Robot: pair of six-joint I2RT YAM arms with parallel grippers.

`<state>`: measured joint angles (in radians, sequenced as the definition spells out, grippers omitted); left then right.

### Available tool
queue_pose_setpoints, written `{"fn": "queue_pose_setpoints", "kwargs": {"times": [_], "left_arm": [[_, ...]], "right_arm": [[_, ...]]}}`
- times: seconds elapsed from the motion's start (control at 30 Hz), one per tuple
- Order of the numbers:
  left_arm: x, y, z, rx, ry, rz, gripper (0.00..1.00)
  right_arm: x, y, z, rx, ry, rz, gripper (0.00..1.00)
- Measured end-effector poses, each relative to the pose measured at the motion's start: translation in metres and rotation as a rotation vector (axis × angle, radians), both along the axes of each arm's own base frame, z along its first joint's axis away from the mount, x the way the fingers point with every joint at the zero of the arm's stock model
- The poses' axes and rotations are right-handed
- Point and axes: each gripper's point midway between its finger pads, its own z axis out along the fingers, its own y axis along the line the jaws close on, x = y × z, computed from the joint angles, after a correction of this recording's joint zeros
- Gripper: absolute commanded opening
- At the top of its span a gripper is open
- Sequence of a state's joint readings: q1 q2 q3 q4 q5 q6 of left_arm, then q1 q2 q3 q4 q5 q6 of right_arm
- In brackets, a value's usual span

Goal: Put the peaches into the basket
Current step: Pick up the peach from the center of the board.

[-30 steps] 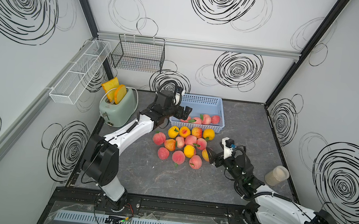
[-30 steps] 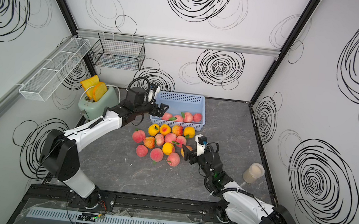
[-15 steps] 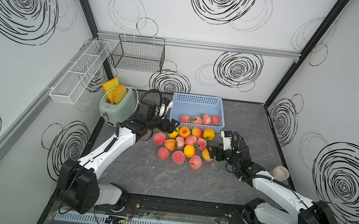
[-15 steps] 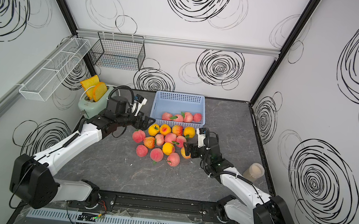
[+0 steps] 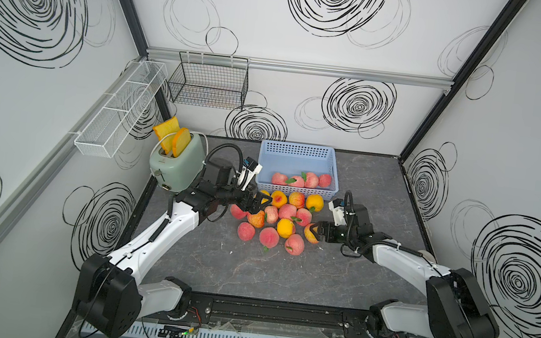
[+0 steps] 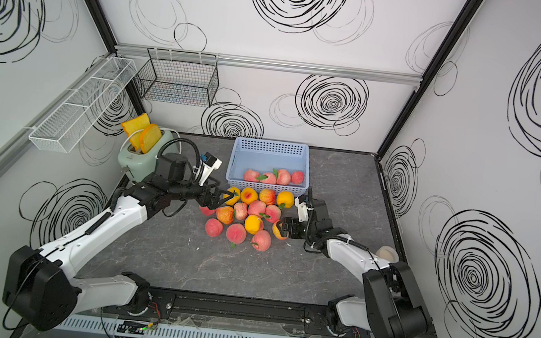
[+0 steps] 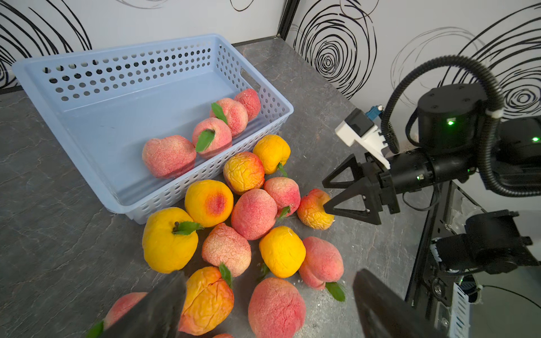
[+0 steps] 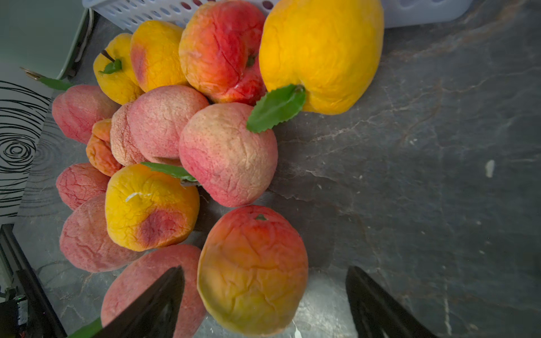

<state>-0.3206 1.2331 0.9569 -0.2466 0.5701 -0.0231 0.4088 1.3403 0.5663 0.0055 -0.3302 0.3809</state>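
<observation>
Your left claw (image 5: 256,201) hangs low over the left side of the pile of peaches (image 5: 277,221) on the desk (image 5: 250,271), close to the front left corner of the blue basket (image 5: 298,152). Its jaws stand wide apart and grip nothing. In the left wrist view its two dark fingers (image 7: 158,310) straddle an orange fruit and a pink one lying beneath them. You cannot tell from here whether either finger touches the fruit.

Your right claw (image 5: 316,232) reaches in from the opposite side, low to the desk, at the right edge of the pile. Its jaws gape wide as well. An orange-red peach (image 8: 251,269) lies on the desk between them, close to one finger and with a clear gap to the other, so it is not clamped. In the left wrist view one fingertip sits right at that fruit's skin.

Inside the basket, four pink peaches (image 5: 300,180) lie in a row against the near wall, two of them showing green leaves. The rest, over a dozen in pink, yellow and orange, crowd together on the desk just in front of the basket, and the back row lies right against the outside of its front wall.

A mint-green toaster (image 5: 176,166) stands to the left of the basket, behind your left arm, with two slices of toast (image 5: 172,136) sticking up from its slots.
</observation>
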Motion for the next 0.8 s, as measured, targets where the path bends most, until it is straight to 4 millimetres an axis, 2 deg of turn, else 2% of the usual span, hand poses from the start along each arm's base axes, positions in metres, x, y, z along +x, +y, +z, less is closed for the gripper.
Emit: {"fn": "queue_pose_setpoints", "kwargs": {"times": [0.4,0.6,0.8], "left_arm": [[-0.003,-0.002,0.005,-0.019,-0.002,-0.010,0.94],[-0.003,-0.002,0.005,-0.021,-0.002,-0.012,0.93],[-0.003,-0.002,0.005,-0.023,-0.002,-0.012,0.93]], "right_arm": [[-0.002,0.002,-0.014,-0.008,0.054,0.014,0.86],[-0.005,0.003,-0.024,-0.012,0.088,0.015,0.74],[-0.003,0.002,-0.018,-0.016,0.078,0.003,0.71]]}}
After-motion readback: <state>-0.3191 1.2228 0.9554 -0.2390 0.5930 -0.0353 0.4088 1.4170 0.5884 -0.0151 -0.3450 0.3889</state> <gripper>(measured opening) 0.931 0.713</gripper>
